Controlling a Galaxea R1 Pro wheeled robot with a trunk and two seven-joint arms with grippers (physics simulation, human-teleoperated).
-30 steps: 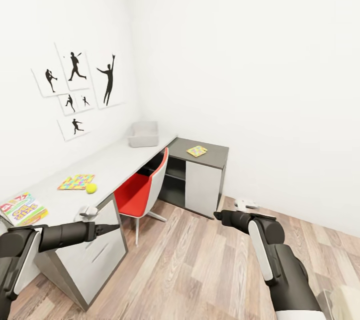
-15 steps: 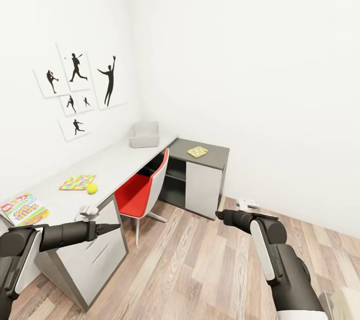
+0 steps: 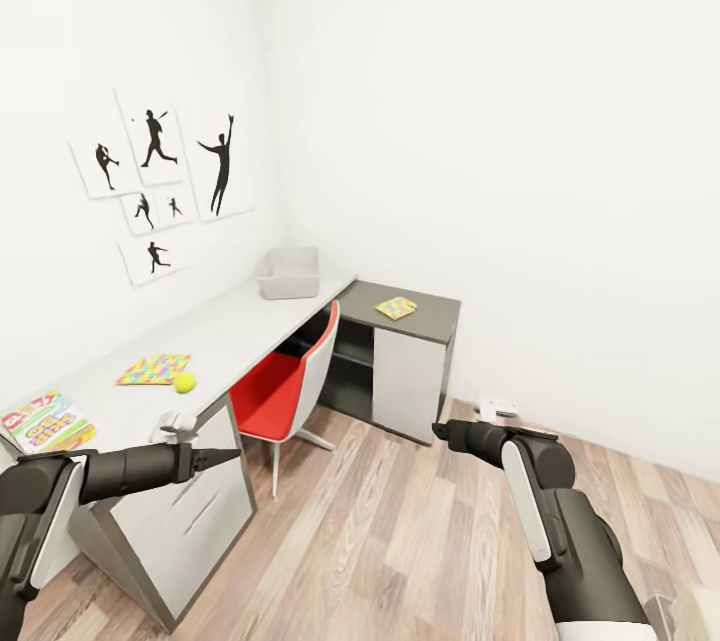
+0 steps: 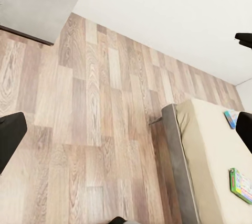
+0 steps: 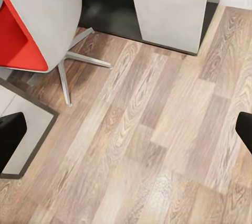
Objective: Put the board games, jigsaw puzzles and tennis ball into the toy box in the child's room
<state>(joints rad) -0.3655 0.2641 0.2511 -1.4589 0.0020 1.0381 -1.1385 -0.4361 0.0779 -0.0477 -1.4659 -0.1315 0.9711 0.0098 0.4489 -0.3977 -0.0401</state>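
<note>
The table [image 3: 230, 321] runs along the left wall. On it lie a yellow-green board game [image 3: 45, 421], a jigsaw puzzle [image 3: 153, 368] and the tennis ball [image 3: 185, 382]. The grey toy box [image 3: 289, 273] stands at its far end. A second jigsaw puzzle [image 3: 396, 307] lies on the dark cabinet top. In the left wrist view the bed [image 4: 210, 145] carries a blue board game [image 4: 230, 118] and a green one [image 4: 241, 184]. My left gripper [image 3: 205, 459] [image 4: 126, 135] and right gripper [image 3: 452, 434] [image 5: 126, 132] hang open and empty over the floor.
A red and white chair [image 3: 285, 381] is tucked under the table. The dark cabinet [image 3: 400, 361] with a white door stands in the corner. Silhouette posters [image 3: 160, 181] hang on the left wall. Wood-plank floor [image 3: 400, 541] spreads in front of me.
The whole head view has shifted slightly, so the camera has moved a little. Both arms keep the same pose and nothing on the table has moved.
</note>
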